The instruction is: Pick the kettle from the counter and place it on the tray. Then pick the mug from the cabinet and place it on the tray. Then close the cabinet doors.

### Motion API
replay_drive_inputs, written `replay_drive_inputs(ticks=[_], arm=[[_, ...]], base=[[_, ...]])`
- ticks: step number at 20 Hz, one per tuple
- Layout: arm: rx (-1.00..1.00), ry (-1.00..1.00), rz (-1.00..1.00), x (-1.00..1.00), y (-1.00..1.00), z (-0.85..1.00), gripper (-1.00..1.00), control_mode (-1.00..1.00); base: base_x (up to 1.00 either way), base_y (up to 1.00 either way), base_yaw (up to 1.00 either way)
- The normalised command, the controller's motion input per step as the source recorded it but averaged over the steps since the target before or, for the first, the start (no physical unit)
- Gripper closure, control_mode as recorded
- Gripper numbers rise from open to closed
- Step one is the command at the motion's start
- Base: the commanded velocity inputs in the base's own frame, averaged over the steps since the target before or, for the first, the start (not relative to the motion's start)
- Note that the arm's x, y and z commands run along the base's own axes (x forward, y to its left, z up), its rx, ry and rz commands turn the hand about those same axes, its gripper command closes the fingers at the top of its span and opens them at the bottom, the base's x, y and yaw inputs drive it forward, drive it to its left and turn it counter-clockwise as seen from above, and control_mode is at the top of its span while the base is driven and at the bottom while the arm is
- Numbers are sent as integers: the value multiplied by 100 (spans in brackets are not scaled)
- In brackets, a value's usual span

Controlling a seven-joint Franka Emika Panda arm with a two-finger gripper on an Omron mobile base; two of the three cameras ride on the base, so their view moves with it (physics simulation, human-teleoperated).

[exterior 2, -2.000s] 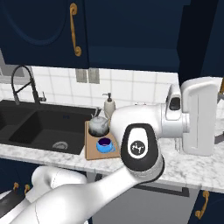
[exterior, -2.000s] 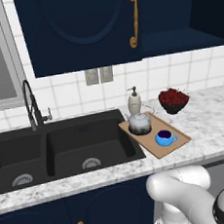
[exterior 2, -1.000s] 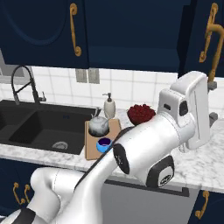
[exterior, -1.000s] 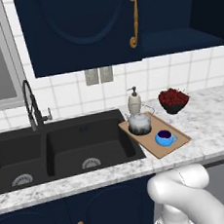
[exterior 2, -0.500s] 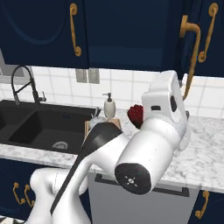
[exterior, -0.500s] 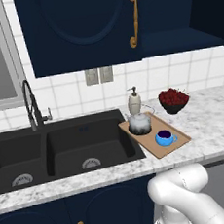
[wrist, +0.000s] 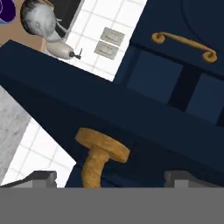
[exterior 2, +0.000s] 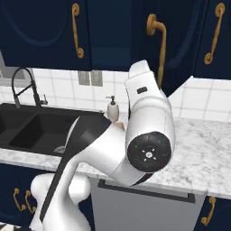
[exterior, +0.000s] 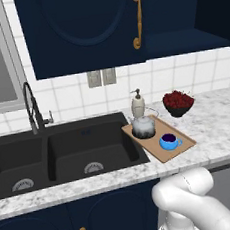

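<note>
Brass shows close before the pincer (wrist: 105,177): the curved handle (wrist: 99,156) of an open cabinet door (wrist: 109,113) stands between its spread fingers (wrist: 40,178), neither touching it. On the desk (exterior: 216,121), the tray (exterior: 183,142) right of the black sink (exterior: 65,152) carries the kettle (exterior: 143,125) at its far end and the mug (exterior: 169,141) nearer. Beside them stand a soap bottle (exterior: 138,104) and a bowl of red fruit (exterior: 178,103).

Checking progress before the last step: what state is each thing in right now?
kettle: upright on the tray
mug: upright on the tray, beside the kettle
tray: flat on the counter, right of the sink
left cabinet door: closed
right cabinet door: swung open, its brass handle between the fingers
gripper: open, not yet gripping
</note>
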Motion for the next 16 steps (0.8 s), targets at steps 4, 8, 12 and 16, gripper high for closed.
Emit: replay_drive_inputs(ticks=[4, 8, 12, 16], arm=[[-4, 8, 32, 44, 74, 0, -100, -100], [-4, 0, 27, 59, 71, 0, -100, -100], [-5, 0, 18, 72, 70, 0, -100, -100], [-7, 0, 12, 87, 64, -5, -100, -100]], base=[[0, 0, 0], [0, 0, 0], [0, 0, 0], [0, 0, 0]])
